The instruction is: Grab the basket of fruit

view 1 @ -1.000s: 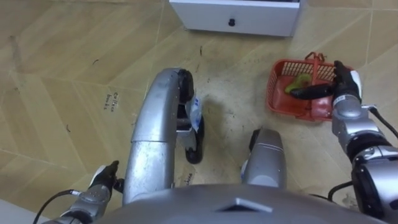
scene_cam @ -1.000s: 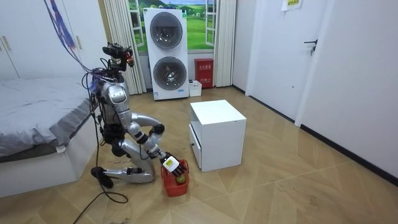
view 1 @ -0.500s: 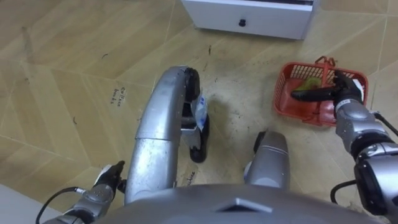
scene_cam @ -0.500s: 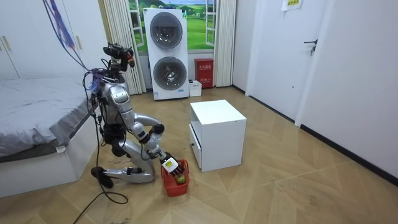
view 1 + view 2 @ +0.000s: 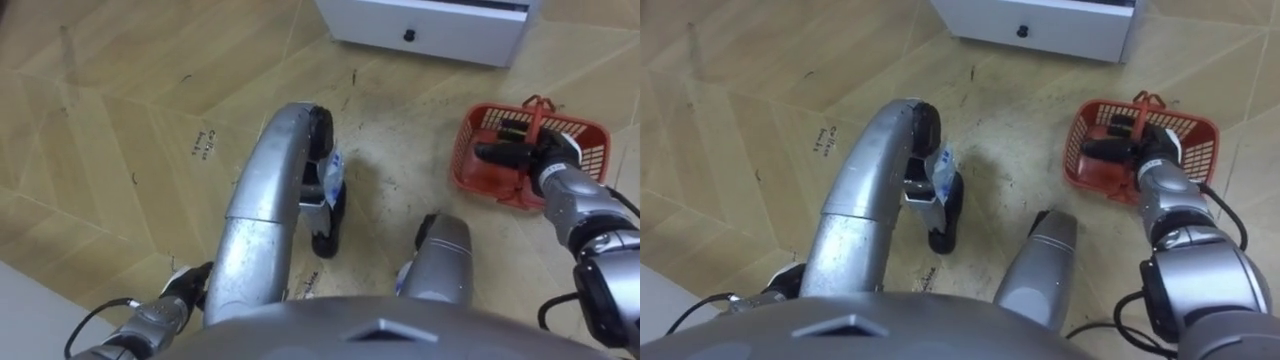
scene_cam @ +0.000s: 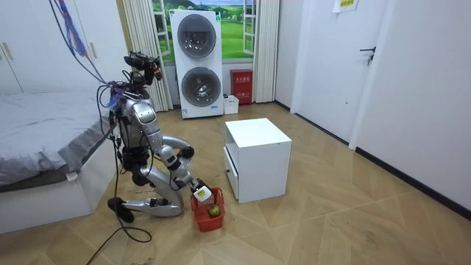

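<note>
The red plastic fruit basket [image 5: 588,140] stands on the wooden floor at my right, its thin handle [image 5: 537,108] upright. My right hand [image 5: 545,160] reaches over its near rim. Its dark fingers [image 5: 492,153] lie straight across the inside, under the middle of the handle, and are not curled round it. From the room view a green fruit [image 6: 213,211] shows in the basket [image 6: 207,222], with the right hand [image 6: 200,193] on top. I kneel on the floor between the bed and a white cabinet. My left hand [image 5: 165,310] hangs low by the floor at my left.
A white cabinet [image 5: 440,25] with a drawer knob [image 5: 408,36] stands just beyond the basket. A bed [image 6: 40,158] is behind me, and stacked washing machines [image 6: 197,62] stand by the far wall. Bare wooden floor lies to my left.
The eye views have shifted, so the camera moved. My right hand has sunk a little into the basket and now covers the green fruit. The basket stays on the floor.
</note>
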Robot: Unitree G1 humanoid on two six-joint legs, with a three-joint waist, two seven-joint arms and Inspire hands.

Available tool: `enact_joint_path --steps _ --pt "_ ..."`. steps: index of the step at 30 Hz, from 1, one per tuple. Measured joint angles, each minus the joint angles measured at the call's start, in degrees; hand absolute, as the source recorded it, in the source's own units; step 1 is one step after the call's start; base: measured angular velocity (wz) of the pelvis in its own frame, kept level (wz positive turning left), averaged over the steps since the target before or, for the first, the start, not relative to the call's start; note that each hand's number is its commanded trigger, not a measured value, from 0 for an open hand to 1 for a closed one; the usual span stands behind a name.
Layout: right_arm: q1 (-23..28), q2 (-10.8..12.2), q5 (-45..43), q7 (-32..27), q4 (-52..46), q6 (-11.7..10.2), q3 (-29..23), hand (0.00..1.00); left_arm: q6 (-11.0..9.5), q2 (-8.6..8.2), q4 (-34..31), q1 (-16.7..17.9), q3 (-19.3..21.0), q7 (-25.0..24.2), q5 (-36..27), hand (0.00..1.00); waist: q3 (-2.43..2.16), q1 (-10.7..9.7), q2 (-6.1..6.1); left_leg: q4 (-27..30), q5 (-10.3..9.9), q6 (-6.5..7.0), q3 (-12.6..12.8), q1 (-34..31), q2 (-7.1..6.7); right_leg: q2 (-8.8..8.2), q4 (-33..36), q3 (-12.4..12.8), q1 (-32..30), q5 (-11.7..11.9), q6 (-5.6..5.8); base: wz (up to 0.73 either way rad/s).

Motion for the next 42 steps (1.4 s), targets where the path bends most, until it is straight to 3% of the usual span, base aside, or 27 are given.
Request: enact_joint_path --steps 13,23,26,31,34,38,39,42 --pt "0.3 0.1 0.1 3.6 2.3 1.4 6.0 1.00 1.2 0.07 0.0 -0.1 0.0 -2.3 0.1 0.00 0.28 1.1 -0.53 0.5 0.1 -0.02 -0.6 0.3 -0.05 0.23 0.0 -0.9 1.2 0.0 0.00 0.00" --pt "0.5 2.0 -1.3 2.3 3.2 2.1 6.0 1.00 1.6 0.05 3.0 -2.8 -0.1 -1.7 0.1 0.00 0.69 1.3 -1.53 3.2 -0.1 0.61 -2.9 0.1 0.08 2.67 0.6 -2.2 3.1 0.0 -0.02 -0.04" --pt "0.5 2.8 -2.7 0.8 2.4 2.5 6.0 1.00 1.7 0.03 3.0 -4.2 -0.1 -0.8 0.1 0.00 0.76 0.7 -1.91 3.7 -0.2 0.74 -3.2 -0.1 0.08 3.12 0.9 -2.2 3.3 0.0 -0.07 -0.06" --pt "0.6 5.1 -7.2 -1.5 -0.6 3.3 6.0 1.00 1.7 -0.19 2.3 -6.1 3.0 0.7 2.0 0.00 0.44 -0.9 -3.20 4.4 -0.5 1.23 -4.1 0.4 -0.12 3.95 0.5 -2.3 4.7 -0.1 -0.07 -0.03" --pt "0.6 6.6 -10.1 -2.6 -4.7 3.4 6.0 1.00 1.7 -0.23 2.2 -7.8 4.7 0.8 3.6 0.00 0.51 -2.4 -3.82 5.4 -1.0 1.35 -5.7 0.8 -1.30 4.53 -0.2 -2.6 6.3 0.0 -0.07 -0.07" --pt "1.2 7.2 -13.5 -3.9 -11.6 3.6 6.1 1.00 1.6 -0.41 -0.1 -10.4 8.3 3.2 3.6 0.00 0.42 -3.8 -3.82 6.5 -3.5 2.27 -6.7 2.3 -2.27 4.63 -2.3 -2.7 8.9 -0.1 -0.03 -0.02" --pt "2.0 7.5 -15.0 -4.3 -12.5 3.6 6.2 1.00 1.5 -0.52 -0.1 -11.8 8.9 4.1 3.8 0.00 0.42 -4.1 -3.81 6.4 -3.8 2.91 -6.8 3.4 -2.59 5.55 -3.8 -2.7 10.2 -0.4 0.04 0.09" --pt "3.7 8.0 -18.9 -4.5 -15.7 3.6 6.5 1.00 0.6 -0.51 0.1 -12.9 9.2 5.8 3.8 0.00 -0.15 -5.1 -3.25 5.3 -4.3 4.04 -6.8 5.3 -2.65 7.48 -7.3 -1.1 11.0 -0.5 -0.08 -0.15"
